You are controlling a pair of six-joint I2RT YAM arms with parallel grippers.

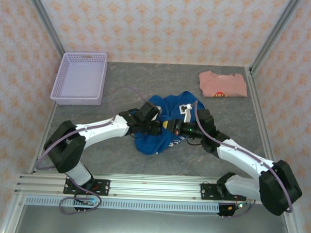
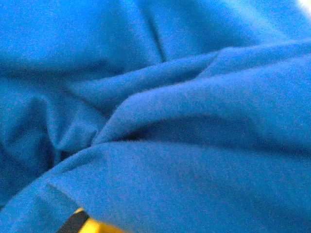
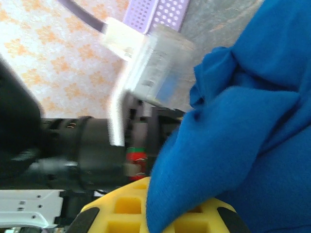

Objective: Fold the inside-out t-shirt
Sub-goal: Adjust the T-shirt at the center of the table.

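**Shirt bunched mid-frame, no fold started, both arms in the cloth**

The blue t-shirt (image 1: pixel 164 104) sits as a crumpled heap at the centre of the counter (image 1: pixel 117 156) in the top view. No sleeve, hem or collar is laid out, and a bit of print shows at its lower edge. The lavender basket (image 1: pixel 80 77) is at upper left and the folded pink shirt (image 1: pixel 223 84) at upper right, both well apart from the heap.

The left fingers (image 1: pixel 156 126) and right fingers (image 1: pixel 179 129) meet inside the heap from either side, close together.

- Left wrist view: creased blue cloth right up against the lens, with a sliver of yellow finger pad (image 2: pixel 85 225) at the bottom edge. I cannot tell whether the left fingers are spread or pinching.
- Right wrist view: a fold of shirt drapes over the yellow finger pads (image 3: pixel 121 211) at the bottom. Both fingers are visible, but I can't tell if that's a pinch or just cloth lying on them. The left arm's wrist (image 3: pixel 73 155) shows just beyond.

My read is that you're at the sort-out and spread step, ahead of any fold.

For the next move you need a confirmed hold on two separate points, ideally shoulders or hem corners. Then draw the arms apart and lay the shirt flat. Check your hold first, because a pull on draped cloth will just slip. Mind the clearance too, since the wrists are nearly touching.
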